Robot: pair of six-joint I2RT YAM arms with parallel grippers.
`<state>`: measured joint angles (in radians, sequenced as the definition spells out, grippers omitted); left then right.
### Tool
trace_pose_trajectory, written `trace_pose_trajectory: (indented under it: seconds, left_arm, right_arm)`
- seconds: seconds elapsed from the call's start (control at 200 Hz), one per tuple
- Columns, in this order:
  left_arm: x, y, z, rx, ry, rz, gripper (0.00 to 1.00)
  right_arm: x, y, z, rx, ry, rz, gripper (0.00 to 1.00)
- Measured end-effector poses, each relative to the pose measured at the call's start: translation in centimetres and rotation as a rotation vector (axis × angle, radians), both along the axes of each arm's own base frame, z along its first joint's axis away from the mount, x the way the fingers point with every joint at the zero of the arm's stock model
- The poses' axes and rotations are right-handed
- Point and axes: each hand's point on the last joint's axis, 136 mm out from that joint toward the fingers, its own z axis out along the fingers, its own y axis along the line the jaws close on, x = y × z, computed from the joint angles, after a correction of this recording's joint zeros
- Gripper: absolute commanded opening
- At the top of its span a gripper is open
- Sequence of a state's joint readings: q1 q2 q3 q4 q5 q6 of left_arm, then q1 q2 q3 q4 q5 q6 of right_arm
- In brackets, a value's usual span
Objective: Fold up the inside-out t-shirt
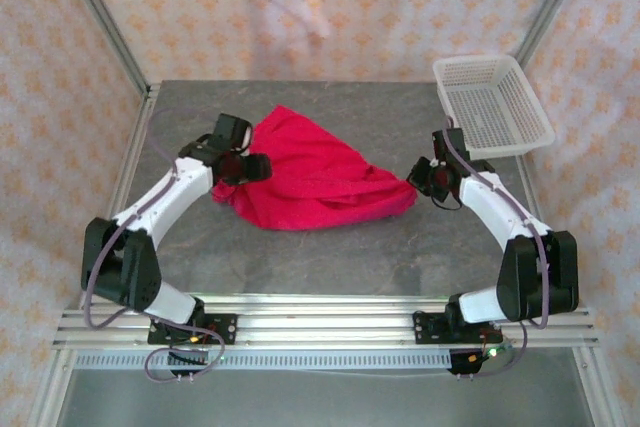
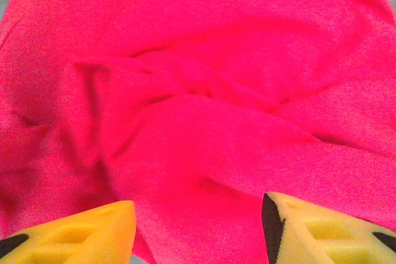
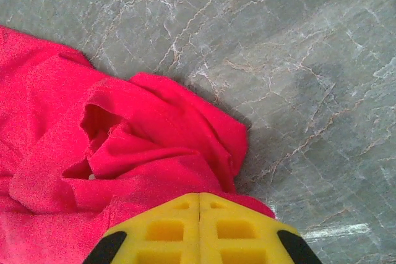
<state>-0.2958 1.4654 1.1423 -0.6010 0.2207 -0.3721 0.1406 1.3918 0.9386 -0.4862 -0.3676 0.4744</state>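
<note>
Left wrist view: the left end effector has its yellow fingers wide apart. It is let loose and holds nothing. Red cloth lies just under the gap, so I think it is set to take a new bite.

The right end effector has its fingers pressed tight together. The cloth runs right up under the tips, but they are shut on nothing, above the edge.

Both are at the t-shirt. It lies in a bumpy heap on the grey worktop, to the left of the white basket and closer to the arm bases. The right one sits just in front of the basket. The left one is at the end of the heap far from the basket. With one at each end, they can pull the shirt flat. It is not folded yet.
</note>
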Motion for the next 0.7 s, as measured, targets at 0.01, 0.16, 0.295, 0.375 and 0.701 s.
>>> trace_pose_trajectory:
  seconds: [0.01, 0.16, 0.295, 0.375, 0.701]
  left_arm:
    - [-0.1, -0.8, 0.6, 0.014, -0.028, -0.036, 0.59]
    - [-2.4, -10.0, 4.4, 0.028, -0.282, -0.442, 0.76]
    - [-3.6, -15.4, 2.3, 0.045, -0.316, -0.702, 0.76]
    - [-3.2, -17.2, -0.2, 0.086, -0.281, -0.797, 0.75]
    - [-1.9, -22.2, -4.4, 0.191, -0.248, -1.018, 0.73]
  right_arm:
    - [0.0, 0.0, -0.1, -0.001, -0.001, 0.003, 0.23]
    - [-0.2, 0.0, -0.4, -0.004, -0.002, 0.007, 0.33]
    - [-0.3, 0.0, 0.1, -0.001, -0.018, 0.007, 0.34]
    - [-0.3, 0.0, 0.5, 0.001, -0.031, 0.007, 0.34]
    - [-0.9, 0.1, 2.8, 0.019, -0.09, 0.013, 0.35]
